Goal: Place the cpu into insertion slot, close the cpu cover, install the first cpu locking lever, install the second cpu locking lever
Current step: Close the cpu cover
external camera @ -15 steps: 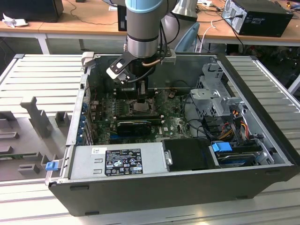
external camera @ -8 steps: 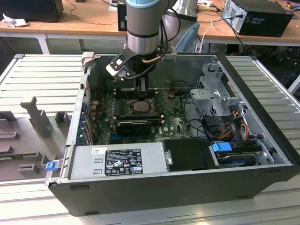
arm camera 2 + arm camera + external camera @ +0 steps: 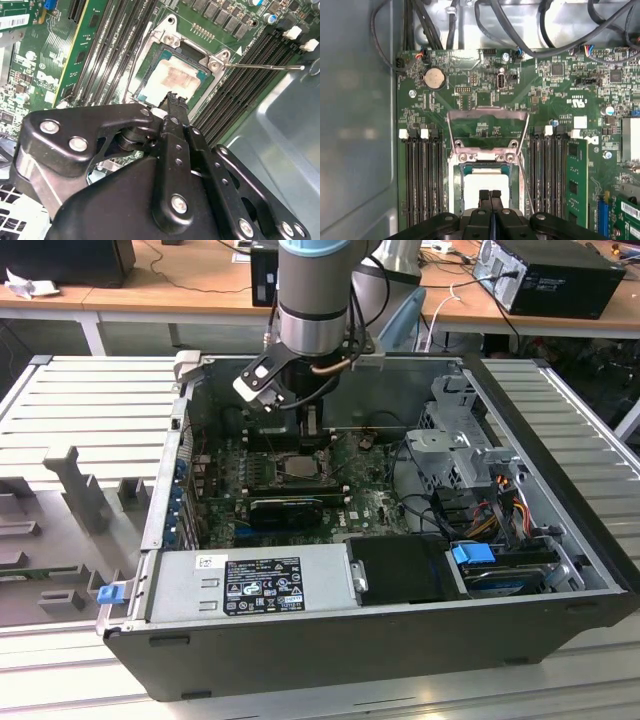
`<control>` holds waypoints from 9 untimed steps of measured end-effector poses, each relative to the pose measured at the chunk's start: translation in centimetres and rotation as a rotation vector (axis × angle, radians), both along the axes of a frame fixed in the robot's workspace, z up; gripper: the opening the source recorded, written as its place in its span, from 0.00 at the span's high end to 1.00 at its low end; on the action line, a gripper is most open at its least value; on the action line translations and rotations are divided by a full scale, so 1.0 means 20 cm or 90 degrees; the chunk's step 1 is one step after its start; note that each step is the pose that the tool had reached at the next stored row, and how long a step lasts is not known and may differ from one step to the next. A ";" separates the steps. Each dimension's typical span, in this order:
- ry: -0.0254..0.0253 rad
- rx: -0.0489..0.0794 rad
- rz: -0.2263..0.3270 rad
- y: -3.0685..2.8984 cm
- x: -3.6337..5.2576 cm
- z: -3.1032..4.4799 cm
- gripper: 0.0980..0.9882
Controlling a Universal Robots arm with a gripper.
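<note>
While cpu (image 3: 475, 186) sits socketed | first wrist view: cpu cover (image 3: 487, 115) raised

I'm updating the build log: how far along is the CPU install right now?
Done, it seems: the cpu lies in the insertion slot. In hand: the shut end effector sits just over the chip, apparently holding nothing. Left: the cpu cover stands swung open, and a thin locking lever sticks out unlatched. I cannot make out a second lever.
</note>
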State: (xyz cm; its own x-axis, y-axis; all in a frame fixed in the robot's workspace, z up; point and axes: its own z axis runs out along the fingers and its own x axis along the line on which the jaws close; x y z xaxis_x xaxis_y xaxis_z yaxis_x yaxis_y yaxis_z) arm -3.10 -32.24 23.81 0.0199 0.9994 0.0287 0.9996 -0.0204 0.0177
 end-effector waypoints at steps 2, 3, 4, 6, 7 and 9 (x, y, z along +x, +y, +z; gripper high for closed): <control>0.0000 0.000 0.000 0.000 0.006 0.000 0.99; 0.0000 0.000 0.000 0.000 0.006 0.000 0.99; 0.0000 0.000 0.000 -0.001 0.006 0.004 0.99; 0.0000 0.000 0.000 0.000 0.007 0.017 0.99; 0.0000 0.000 0.000 0.000 0.007 0.040 0.99; 0.0000 0.000 0.000 0.000 0.007 0.056 0.99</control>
